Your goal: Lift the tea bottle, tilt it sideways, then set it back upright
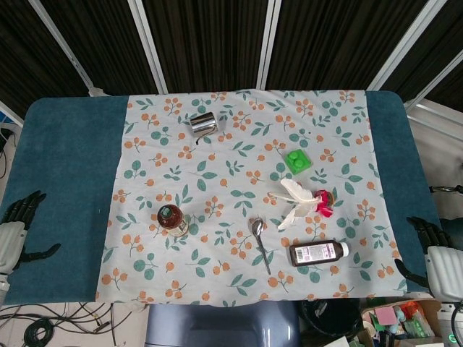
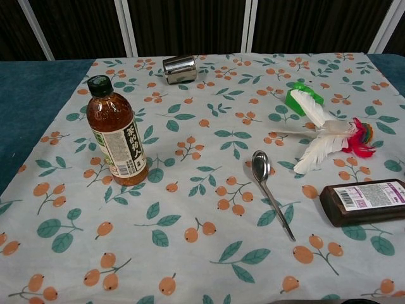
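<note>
Dark slatted panels with pale metal posts behind; in front, a teal tabletop (image 1: 65,159) covered across its middle by a floral cloth (image 1: 239,152) printed with orange berries and green leaves. Tea bottle (image 2: 116,132) upright on the cloth toward the front left corner, dark cap on, amber liquid inside, white label facing front, touched by nothing. Steel cup (image 2: 180,69) on its side near the back edge of the cloth, left of centre. Green plastic piece (image 2: 299,97) toward the right, just behind a white feather toy (image 2: 319,140) with a red and multicoloured tip pointing to the right edge. Metal spoon (image 2: 268,186) near the front centre, bowl toward the back, handle running to the front edge. Dark brown bottle (image 2: 362,201) lying flat near the front right corner, white cap to the right, label up. Left hand (image 1: 16,230) at the far left edge of the tabletop, off the cloth and well apart from the tea bottle, fingers spread, holding nothing. Right hand (image 1: 432,254) at the far right edge near the front corner, seen only in part, dark fingers apart and around nothing.
</note>
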`<action>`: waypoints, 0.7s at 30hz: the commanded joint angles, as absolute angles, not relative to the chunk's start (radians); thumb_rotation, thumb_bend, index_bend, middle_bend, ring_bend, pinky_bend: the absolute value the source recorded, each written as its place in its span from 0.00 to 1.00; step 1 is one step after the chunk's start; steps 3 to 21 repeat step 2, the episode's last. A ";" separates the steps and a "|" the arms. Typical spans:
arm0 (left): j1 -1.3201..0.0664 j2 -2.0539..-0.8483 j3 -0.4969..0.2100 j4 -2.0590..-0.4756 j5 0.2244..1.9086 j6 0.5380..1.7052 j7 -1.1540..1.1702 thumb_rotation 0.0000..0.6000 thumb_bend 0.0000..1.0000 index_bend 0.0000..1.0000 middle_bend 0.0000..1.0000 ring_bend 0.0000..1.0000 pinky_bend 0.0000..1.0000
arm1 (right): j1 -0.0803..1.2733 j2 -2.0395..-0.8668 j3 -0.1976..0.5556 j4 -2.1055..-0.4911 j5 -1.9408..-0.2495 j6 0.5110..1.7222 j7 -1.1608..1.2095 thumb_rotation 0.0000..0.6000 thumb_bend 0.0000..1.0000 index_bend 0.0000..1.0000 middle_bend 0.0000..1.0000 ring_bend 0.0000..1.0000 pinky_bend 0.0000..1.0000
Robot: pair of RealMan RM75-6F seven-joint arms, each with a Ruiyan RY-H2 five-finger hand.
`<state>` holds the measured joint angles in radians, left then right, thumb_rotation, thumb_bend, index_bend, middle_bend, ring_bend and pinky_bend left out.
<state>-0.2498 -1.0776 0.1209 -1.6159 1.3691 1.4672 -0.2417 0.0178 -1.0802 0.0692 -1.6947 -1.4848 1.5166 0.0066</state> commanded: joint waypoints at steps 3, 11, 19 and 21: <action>-0.201 -1.053 0.108 -1.617 1.413 1.535 -0.283 1.00 0.17 0.05 0.00 0.00 0.00 | 0.019 -1.087 0.060 -1.666 -1.529 1.539 -0.016 1.00 0.16 0.15 0.13 0.14 0.19; -0.201 -1.053 0.108 -1.617 1.413 1.535 -0.283 1.00 0.17 0.05 0.00 0.00 0.00 | 0.019 -1.087 0.060 -1.666 -1.529 1.539 -0.016 1.00 0.16 0.15 0.13 0.14 0.19; -0.201 -1.053 0.108 -1.617 1.413 1.535 -0.283 1.00 0.17 0.05 0.00 0.00 0.00 | 0.019 -1.087 0.060 -1.666 -1.529 1.539 -0.016 1.00 0.16 0.15 0.13 0.14 0.19; -0.201 -1.053 0.108 -1.617 1.413 1.535 -0.283 1.00 0.17 0.05 0.00 0.00 0.00 | 0.019 -1.087 0.060 -1.666 -1.529 1.539 -0.016 1.00 0.16 0.15 0.13 0.14 0.19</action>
